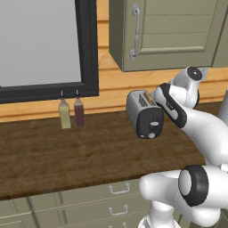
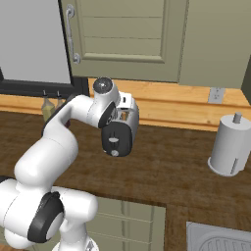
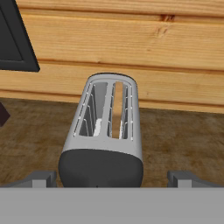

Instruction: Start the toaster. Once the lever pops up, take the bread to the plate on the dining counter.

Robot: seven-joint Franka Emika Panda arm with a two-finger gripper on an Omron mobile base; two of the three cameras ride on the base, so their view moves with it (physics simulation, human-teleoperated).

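Lining up on the toaster's lever end

The toaster [image 1: 143, 113] sits on the dark wood counter [image 1: 67, 151] near the back wall, its black end panel facing me so the lever [image 1: 153, 124] is reachable; the bread [image 3: 117, 109] stands in one slot. My arm bends over the toaster, hand just above it, fingers [image 3: 181, 178] spread wide, gripping nothing.

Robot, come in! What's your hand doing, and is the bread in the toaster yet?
Gripper open, poised over toaster's black end. Bread down in one slot. Nothing blocking.
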